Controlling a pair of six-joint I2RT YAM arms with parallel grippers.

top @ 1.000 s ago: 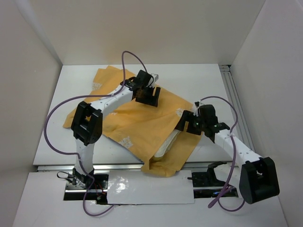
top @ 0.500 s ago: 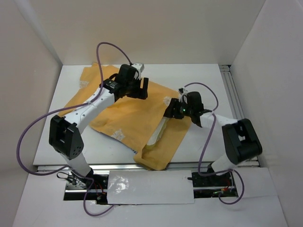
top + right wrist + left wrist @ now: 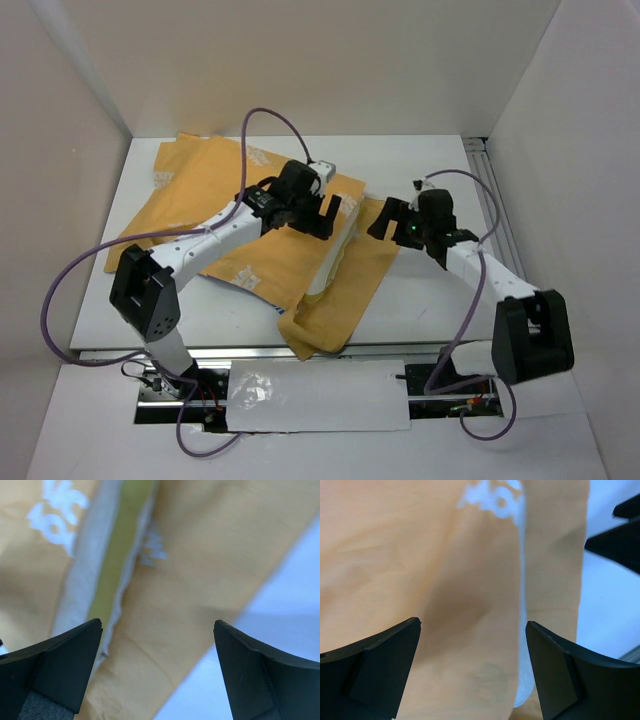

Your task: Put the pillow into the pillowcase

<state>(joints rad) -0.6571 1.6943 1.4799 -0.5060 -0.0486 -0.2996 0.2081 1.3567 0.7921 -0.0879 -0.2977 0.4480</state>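
The left arm (image 3: 205, 238) rises from its base, folds at the elbow by the pillowcase's (image 3: 270, 278) near-left edge and reaches across the cloth. The left claw (image 3: 327, 213) hangs over the pillowcase's right part, its jaws spread wide with nothing between them. The right arm (image 3: 482, 278) stands to the right of the pillowcase and stretches toward it. The right claw (image 3: 383, 218) is at the pillowcase's right edge, also wide open and empty. The two claws face each other, near but apart.

The pillowcase lies rumpled on the white table (image 3: 440, 300), orange face up with white lettering, and its near corner is folded over at the table's front edge. White walls (image 3: 330, 70) close in behind the pillowcase and on both sides. A metal rail (image 3: 495, 205) runs well to its right. Purple cables (image 3: 80, 270) loop off both arms.

Only a pale strip of the pillow (image 3: 328, 268) shows, between orange folds on the pillowcase's right side; the cloth covers the rest. Both wrist views are blurred. The left one shows orange cloth and a thin pale strip, the right one a yellowish and grey band between folds. Neither claw touches the cloth.
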